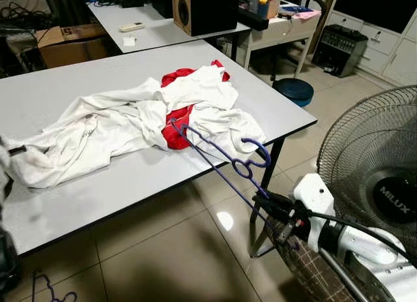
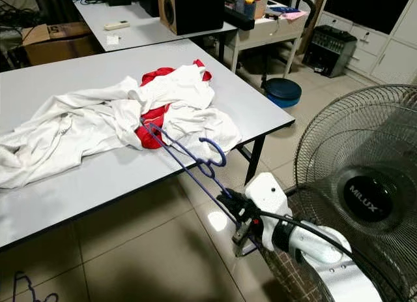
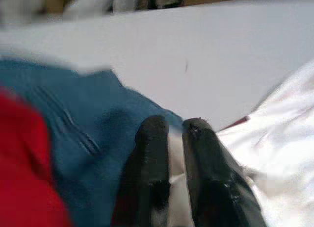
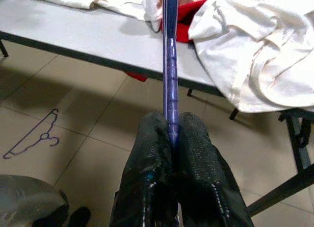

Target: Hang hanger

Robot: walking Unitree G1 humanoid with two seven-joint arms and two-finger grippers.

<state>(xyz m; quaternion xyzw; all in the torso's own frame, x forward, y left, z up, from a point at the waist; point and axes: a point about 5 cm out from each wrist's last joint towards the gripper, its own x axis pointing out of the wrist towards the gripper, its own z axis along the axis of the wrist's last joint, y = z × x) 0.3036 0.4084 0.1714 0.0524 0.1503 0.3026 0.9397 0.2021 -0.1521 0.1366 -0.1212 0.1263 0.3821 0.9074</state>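
- The right gripper [image 1: 268, 203] stood off the surface's [image 1: 98, 184] edge, jaws pinching the purple hanger's [image 1: 218, 160] bar; its far end lay among white clothes [image 1: 117, 126], likely being drawn free for hanging
- The left gripper [image 3: 169, 131] rested over cloth, jaws slightly apart

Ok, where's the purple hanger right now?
The purple hanger is clamped at one end in the right gripper, off the table's front right edge, its far end reaching into the white and red clothes.
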